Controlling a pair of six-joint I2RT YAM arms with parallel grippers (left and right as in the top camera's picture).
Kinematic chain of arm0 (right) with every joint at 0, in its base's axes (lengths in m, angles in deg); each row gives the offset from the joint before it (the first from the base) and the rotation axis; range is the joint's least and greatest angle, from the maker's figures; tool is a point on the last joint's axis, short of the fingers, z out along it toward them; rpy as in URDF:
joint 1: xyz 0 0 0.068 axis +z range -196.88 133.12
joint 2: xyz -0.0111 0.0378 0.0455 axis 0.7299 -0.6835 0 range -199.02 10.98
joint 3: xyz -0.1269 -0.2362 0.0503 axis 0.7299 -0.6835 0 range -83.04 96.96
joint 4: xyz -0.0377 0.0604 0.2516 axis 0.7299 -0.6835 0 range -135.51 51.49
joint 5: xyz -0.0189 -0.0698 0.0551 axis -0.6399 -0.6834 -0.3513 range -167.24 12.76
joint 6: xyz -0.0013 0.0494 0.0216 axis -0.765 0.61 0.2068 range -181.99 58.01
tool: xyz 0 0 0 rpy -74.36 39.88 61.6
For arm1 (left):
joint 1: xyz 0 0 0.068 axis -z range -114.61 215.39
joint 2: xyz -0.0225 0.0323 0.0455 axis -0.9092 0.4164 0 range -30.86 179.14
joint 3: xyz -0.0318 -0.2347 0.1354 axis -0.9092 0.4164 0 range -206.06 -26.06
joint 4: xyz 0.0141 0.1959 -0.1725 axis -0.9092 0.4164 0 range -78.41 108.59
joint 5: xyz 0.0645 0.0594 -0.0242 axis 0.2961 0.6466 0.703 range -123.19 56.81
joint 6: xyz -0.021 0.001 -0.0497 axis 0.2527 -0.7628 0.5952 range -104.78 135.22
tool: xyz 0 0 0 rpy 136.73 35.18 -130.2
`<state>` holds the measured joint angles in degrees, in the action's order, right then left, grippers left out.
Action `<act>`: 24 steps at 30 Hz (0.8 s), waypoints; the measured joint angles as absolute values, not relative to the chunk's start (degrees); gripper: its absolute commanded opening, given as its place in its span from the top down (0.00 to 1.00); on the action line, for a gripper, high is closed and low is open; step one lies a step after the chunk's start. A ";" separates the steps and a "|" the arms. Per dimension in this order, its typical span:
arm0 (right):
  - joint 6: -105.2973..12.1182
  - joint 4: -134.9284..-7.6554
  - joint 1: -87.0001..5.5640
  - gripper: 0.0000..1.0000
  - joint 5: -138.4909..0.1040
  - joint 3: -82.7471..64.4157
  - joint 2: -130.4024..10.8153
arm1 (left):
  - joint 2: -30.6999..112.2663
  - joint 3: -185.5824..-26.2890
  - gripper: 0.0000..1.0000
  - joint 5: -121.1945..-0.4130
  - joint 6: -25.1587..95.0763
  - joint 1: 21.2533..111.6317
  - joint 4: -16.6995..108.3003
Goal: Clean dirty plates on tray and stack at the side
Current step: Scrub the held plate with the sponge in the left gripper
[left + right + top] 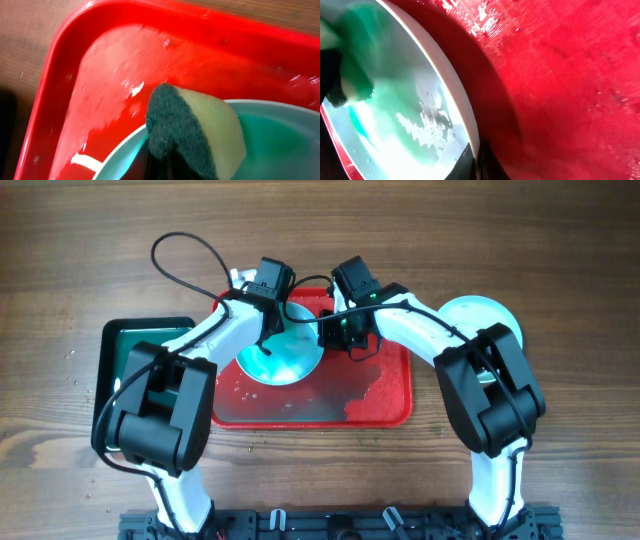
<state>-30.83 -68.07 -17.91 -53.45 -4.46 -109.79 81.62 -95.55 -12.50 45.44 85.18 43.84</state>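
Observation:
A pale mint plate (pixel 283 360) smeared with teal-green sits tilted in the red tray (pixel 385 405). My left gripper (pixel 268 335) is shut on a sponge (pixel 192 130), green scouring side and yellow foam, pressed on the plate's inner face (pixel 280 142); its fingers (pixel 167 167) are mostly hidden under the sponge. My right gripper (pixel 336 335) is shut on the plate's rim (pixel 470 125), its fingertips (pixel 481 162) pinching the edge and holding it raised off the tray floor (pixel 560 75). Another pale mint plate (pixel 478 315) lies on the table right of the tray.
A black tray (pixel 125 340) with green liquid stands left of the red tray, partly under my left arm. The red tray's floor is wet with streaks (pixel 375 385). A black cable (pixel 185 255) loops over the table behind the tray.

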 measured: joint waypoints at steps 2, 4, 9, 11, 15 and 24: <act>-31.62 -68.40 -17.91 0.96 -53.40 -4.46 -109.79 | 81.25 -96.06 0.96 -14.31 48.43 85.12 48.89; -32.10 -68.90 -17.93 0.96 -53.25 -4.46 -109.79 | 80.84 -96.54 0.96 -17.81 47.62 84.70 53.99; -33.32 -69.55 -18.26 0.96 -53.23 -4.46 -109.68 | 79.85 -96.56 0.96 -37.29 26.21 81.49 58.77; -33.43 -69.58 -18.26 0.96 -53.23 -4.46 -109.68 | 80.44 -95.60 0.96 -53.55 15.34 81.73 59.80; -33.54 -69.60 -18.26 0.96 -53.25 -4.46 -109.68 | 82.85 -93.63 0.96 -69.72 4.65 82.76 56.63; -32.03 -68.85 -19.29 0.96 -54.80 -4.24 -109.68 | 82.69 -93.56 0.96 -51.10 24.28 83.90 30.38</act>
<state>-32.03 -68.85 -19.29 -54.80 -4.24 -109.68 82.69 -93.56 -51.10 24.28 83.90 30.38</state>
